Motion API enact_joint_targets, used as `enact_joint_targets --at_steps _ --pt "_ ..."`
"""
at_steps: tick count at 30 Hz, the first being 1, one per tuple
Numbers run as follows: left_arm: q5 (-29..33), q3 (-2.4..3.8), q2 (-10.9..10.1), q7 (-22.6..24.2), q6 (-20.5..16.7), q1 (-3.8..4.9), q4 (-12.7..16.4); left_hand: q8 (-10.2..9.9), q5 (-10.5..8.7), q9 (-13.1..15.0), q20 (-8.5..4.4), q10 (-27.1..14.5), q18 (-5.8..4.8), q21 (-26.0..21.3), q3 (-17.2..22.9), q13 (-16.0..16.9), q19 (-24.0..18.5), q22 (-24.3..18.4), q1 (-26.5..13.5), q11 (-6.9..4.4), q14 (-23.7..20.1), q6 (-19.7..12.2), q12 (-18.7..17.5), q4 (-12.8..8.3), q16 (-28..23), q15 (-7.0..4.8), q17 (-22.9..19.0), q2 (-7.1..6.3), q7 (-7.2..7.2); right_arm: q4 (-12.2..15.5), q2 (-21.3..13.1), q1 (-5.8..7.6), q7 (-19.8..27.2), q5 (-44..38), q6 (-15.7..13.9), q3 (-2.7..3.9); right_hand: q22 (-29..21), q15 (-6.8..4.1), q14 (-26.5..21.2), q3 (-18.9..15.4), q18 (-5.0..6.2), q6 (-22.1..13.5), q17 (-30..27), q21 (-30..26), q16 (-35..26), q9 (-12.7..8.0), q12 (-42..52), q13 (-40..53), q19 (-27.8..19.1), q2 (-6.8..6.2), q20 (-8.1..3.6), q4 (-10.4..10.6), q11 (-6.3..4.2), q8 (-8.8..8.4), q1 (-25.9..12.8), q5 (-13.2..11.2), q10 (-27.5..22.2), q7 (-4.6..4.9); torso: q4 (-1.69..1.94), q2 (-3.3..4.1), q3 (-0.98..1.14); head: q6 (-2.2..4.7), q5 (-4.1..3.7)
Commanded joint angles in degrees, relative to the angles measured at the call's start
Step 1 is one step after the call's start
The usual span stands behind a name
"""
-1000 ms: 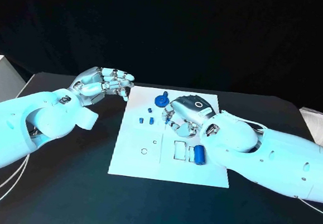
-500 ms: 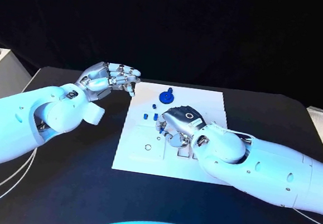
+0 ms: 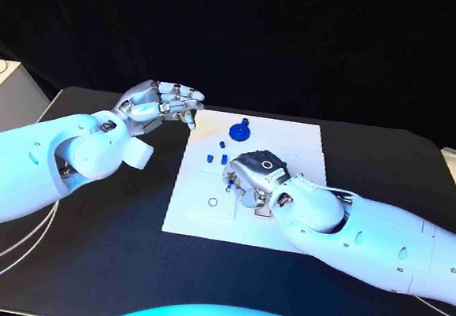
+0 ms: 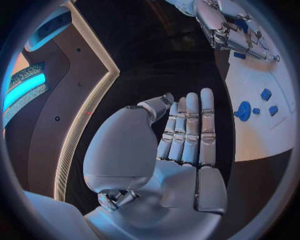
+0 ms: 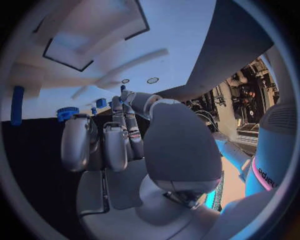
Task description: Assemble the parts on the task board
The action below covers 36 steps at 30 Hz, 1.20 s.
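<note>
White board (image 3: 300,140) lies mid-desk, under and beyond the right robot hand (image 3: 251,176), which rests low over the board's middle with its fingers curled down toward the surface; whether they pinch a part cannot be told, since the palm hides the tips. Since a second ago this robot hand has slid from the board's right half toward its centre, and the blue cylinder and slots seen beside it then are now covered by the forearm. The whole head picture has also shifted, so the board's apparent drift is the camera's.

Left robot hand (image 3: 168,103) hovers above the black desk (image 3: 117,214) just off the board's far-left corner, holding nothing, fingers straight and pressed side by side, much as before, though lifted a little nearer the board's far edge.

Beyond the right robot hand's fingers sits a round blue gear (image 3: 237,135) with a small blue peg at its far side; small blue parts (image 3: 218,157) lie between gear and knuckles.

Left wrist view shows the flat fingers (image 4: 194,125), the gear (image 4: 243,111) with loose parts beside it, and the right robot hand (image 4: 228,27) from the side. Right wrist view shows a blue cylinder (image 5: 17,105) and rectangular recesses in the board (image 5: 162,30). No legible writing appears on the board.
</note>
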Motion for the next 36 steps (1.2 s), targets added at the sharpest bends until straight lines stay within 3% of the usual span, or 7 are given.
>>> enact_joint_targets --at_steps 1,10,36 --pt "0.4 0.04 0.1 0.7 0.1 -0.04 0.1 -0.3 0.2 -0.1 0.03 0.0 0.7 -0.3 -0.4 -0.1 0.2 -0.1 0.5 0.41 0.2 -0.1 -0.2 -0.1 -0.3 0.02 0.1 0.1 0.43 -0.1 0.1 -0.08 -1.0 -1.8 0.3 0.02 5.5 -0.45 3.2 0.0 0.24 0.2 0.3 -0.1 0.0 0.1 0.2 0.1 4.3 0.52 -0.2 -0.1 -2.13 0.12 -0.2 0.3 2.7 0.03 -0.02 -0.03 -0.05 -0.14 0.04" --pt "0.4 0.04 0.0 0.6 0.2 -0.04 0.1 -0.3 0.2 -0.1 0.03 0.0 0.7 -0.3 -0.4 -0.1 0.2 -0.1 0.5 0.41 0.2 -0.1 -0.2 -0.1 -0.3 0.02 0.1 0.1 0.43 0.1 0.1 -0.23 -0.8 -1.8 0.6 0.01 5.5 -0.45 3.2 0.0 0.24 0.2 0.3 -0.1 0.0 0.1 0.2 0.1 4.3 0.52 -0.2 -0.1 -2.13 0.12 -0.2 0.3 2.7 0.03 -0.03 -0.01 0.06 -0.51 0.38" --pt "0.4 0.04 -0.1 0.1 0.9 -0.04 -0.1 -0.3 0.2 -0.1 0.06 0.0 0.71 -0.4 -0.5 0.0 0.3 -0.1 0.5 0.42 0.3 -0.1 -0.3 0.0 -0.4 0.03 0.1 0.13 0.46 1.2 -0.2 -0.34 -0.6 -1.8 0.7 -0.05 5.6 -0.44 3.2 0.1 0.2 0.3 0.4 0.1 0.1 0.1 0.1 0.0 4.3 0.43 -0.2 -0.3 -2.12 0.13 -0.4 0.6 2.8 0.04 0.0 -0.05 -0.05 -1.21 0.71"
